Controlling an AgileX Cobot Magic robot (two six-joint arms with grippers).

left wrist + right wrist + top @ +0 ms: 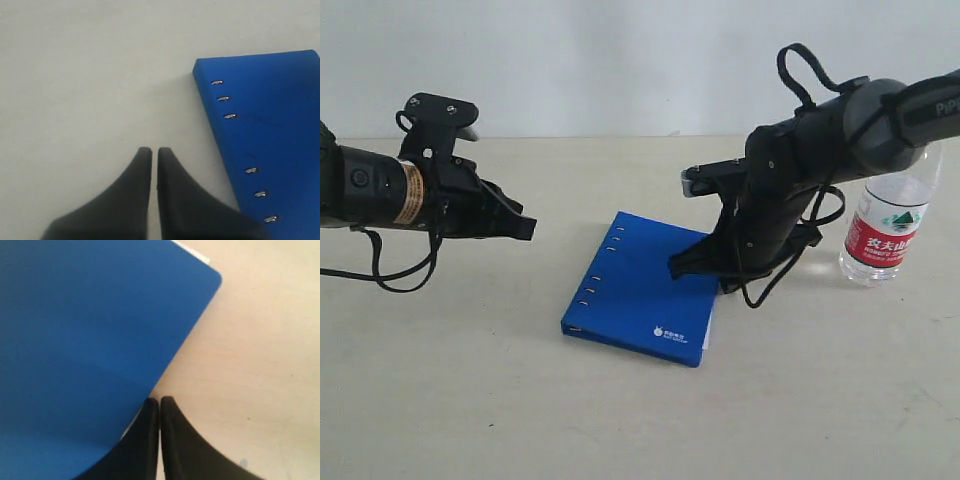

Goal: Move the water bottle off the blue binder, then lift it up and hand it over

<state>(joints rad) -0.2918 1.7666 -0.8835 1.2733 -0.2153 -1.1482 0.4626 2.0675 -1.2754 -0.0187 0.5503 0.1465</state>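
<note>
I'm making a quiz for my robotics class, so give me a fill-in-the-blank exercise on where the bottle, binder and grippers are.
1. The water bottle stands upright on the ____, off the binder.
2. The binder's cover is the colour ____.
3. The left gripper and the right gripper are both ____, holding nothing.
Missing words: table; blue; shut.

Upright water bottle (pixel 891 222) beside blue binder (pixel 640 288)

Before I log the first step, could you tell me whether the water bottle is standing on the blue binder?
No, the water bottle stands on the table, clear of the blue binder.
</note>
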